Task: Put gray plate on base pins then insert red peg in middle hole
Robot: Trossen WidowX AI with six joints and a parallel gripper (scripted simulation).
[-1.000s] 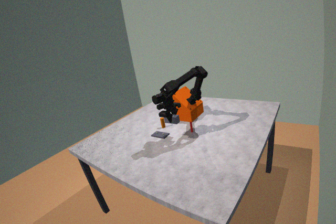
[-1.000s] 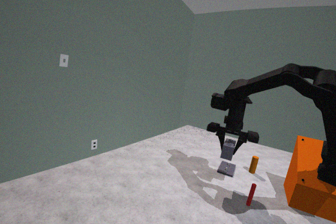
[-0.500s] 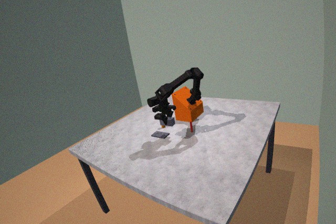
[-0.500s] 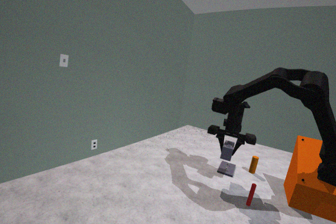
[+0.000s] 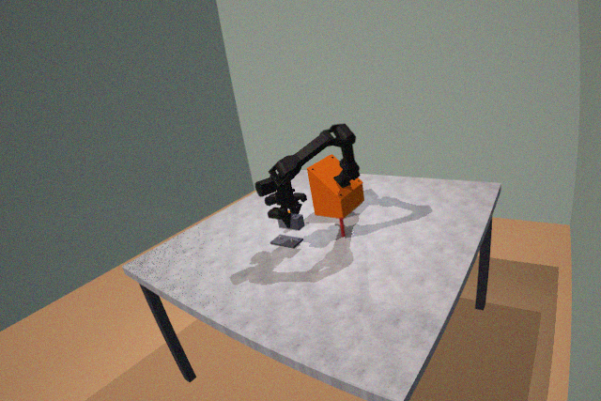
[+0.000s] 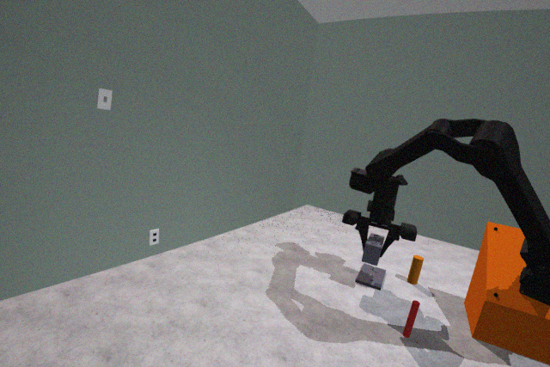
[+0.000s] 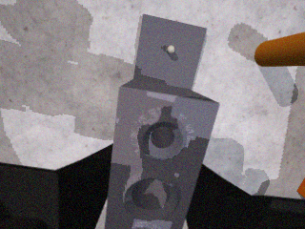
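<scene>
My gripper (image 5: 289, 224) (image 6: 373, 253) (image 7: 150, 151) is shut on the gray plate (image 5: 297, 221) (image 6: 371, 256) (image 7: 197, 121), a thick block. The plate hangs above the flat gray base (image 5: 286, 241) (image 6: 370, 278) (image 7: 152, 35), with a gap between them in the exterior view. In the wrist view two round openings show in the plate, and one pale pin (image 7: 171, 49) of the base shows beyond the plate's edge; the plate hides the base's near part. The red peg (image 5: 342, 227) (image 6: 411, 319) stands upright on the table, apart from the base.
An orange cylinder (image 6: 415, 270) (image 7: 281, 52) stands near the base, on the arm's side. The large orange block (image 5: 326, 196) (image 6: 510, 327) under the arm stands beyond the red peg in the top view. Arm shadows cross the table (image 5: 388, 285) (image 6: 155, 309).
</scene>
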